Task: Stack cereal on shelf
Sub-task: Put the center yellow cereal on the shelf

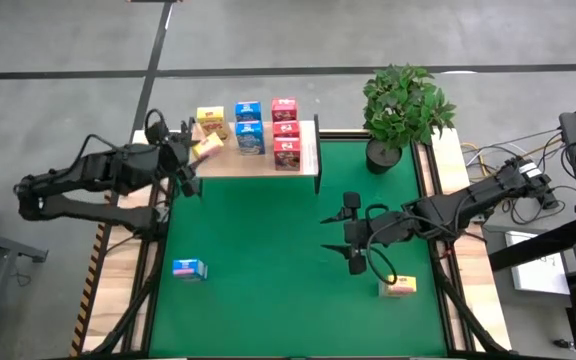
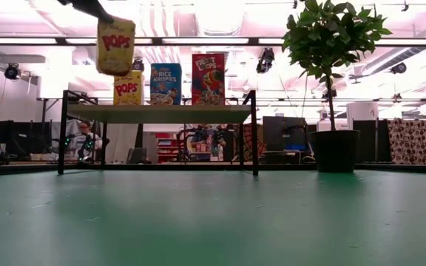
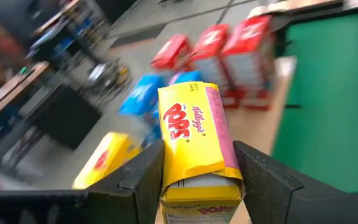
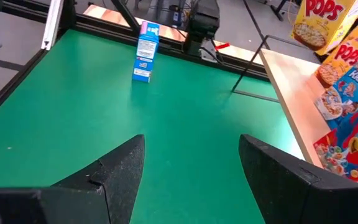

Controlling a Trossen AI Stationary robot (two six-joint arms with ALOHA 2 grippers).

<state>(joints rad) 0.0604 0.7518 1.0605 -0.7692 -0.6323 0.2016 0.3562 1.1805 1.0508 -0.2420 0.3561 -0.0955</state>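
I see the shelf point(image 1: 230, 163) at 12 o'clock on the mat. On it stand three pink-red boxes point(image 1: 285, 132), two blue boxes point(image 1: 249, 127) and one yellow box point(image 1: 209, 118). A yellow Pops box point(image 3: 194, 146) is held tilted above its 9 o'clock end. One blue box point(image 1: 189, 268) lies at 8 o'clock, one yellow box point(image 1: 398, 287) at 4 o'clock.

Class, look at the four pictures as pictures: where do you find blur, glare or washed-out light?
Left wrist view: the held yellow box is sharp; the room behind and the red boxes are blurred. Low view: ceiling lights glare white, so the plant shows dark against them. High view: evenly lit. Right wrist view: the blue box on the mat is sharp.
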